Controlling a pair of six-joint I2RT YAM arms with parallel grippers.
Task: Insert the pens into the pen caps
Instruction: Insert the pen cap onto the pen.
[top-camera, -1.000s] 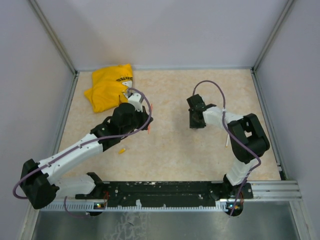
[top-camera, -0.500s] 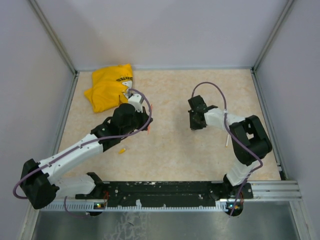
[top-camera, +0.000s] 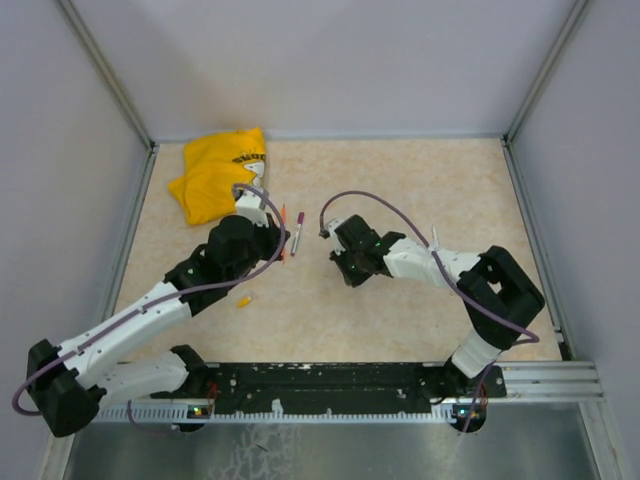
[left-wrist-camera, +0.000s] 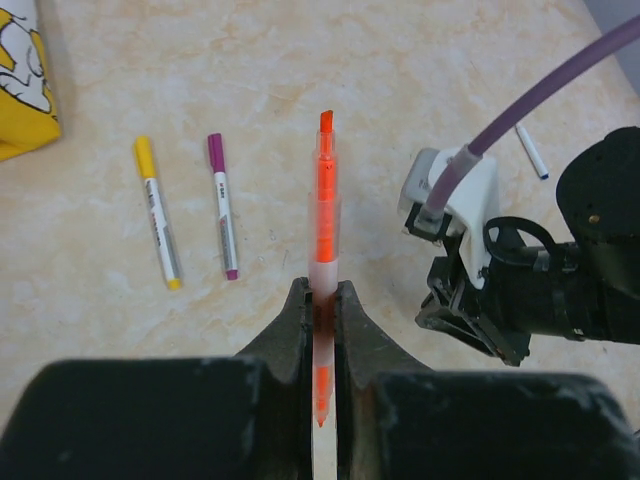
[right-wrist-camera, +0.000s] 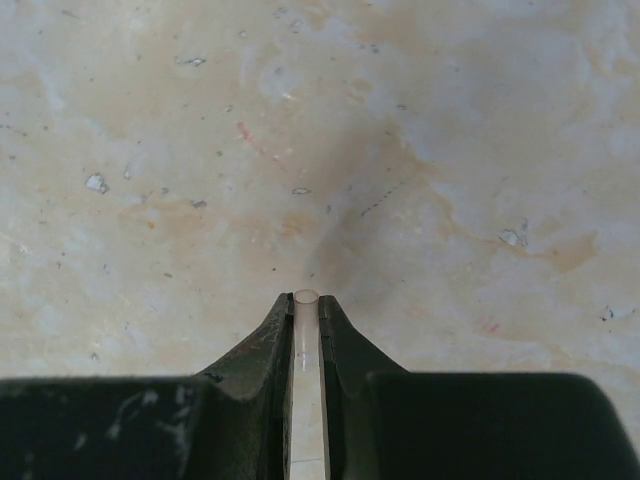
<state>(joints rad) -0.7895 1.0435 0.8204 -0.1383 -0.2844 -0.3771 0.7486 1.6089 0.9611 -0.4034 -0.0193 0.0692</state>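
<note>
My left gripper (left-wrist-camera: 322, 295) is shut on the orange-red pen (left-wrist-camera: 325, 200), tip pointing forward; in the top view the gripper (top-camera: 275, 240) is left of centre. My right gripper (right-wrist-camera: 306, 300) is shut on a clear pen cap (right-wrist-camera: 306, 298), open end forward, low over the table. It is right of the held pen in the left wrist view (left-wrist-camera: 490, 300) and the top view (top-camera: 347, 268). A yellow-capped pen (left-wrist-camera: 158, 212) and a purple-capped pen (left-wrist-camera: 222, 205) lie left of the held pen in the left wrist view. A loose yellow cap (top-camera: 243, 301) lies near the left arm.
A yellow cloth (top-camera: 220, 175) lies at the back left and shows in the left wrist view (left-wrist-camera: 20, 90). A white pen with a blue tip (left-wrist-camera: 531, 152) lies beyond the right gripper. Purple cables loop over both arms. Walls close the table on three sides.
My right gripper has swung left across the table to close beside the left gripper. My left gripper has shifted slightly left and up with the orange-red pen still held.
</note>
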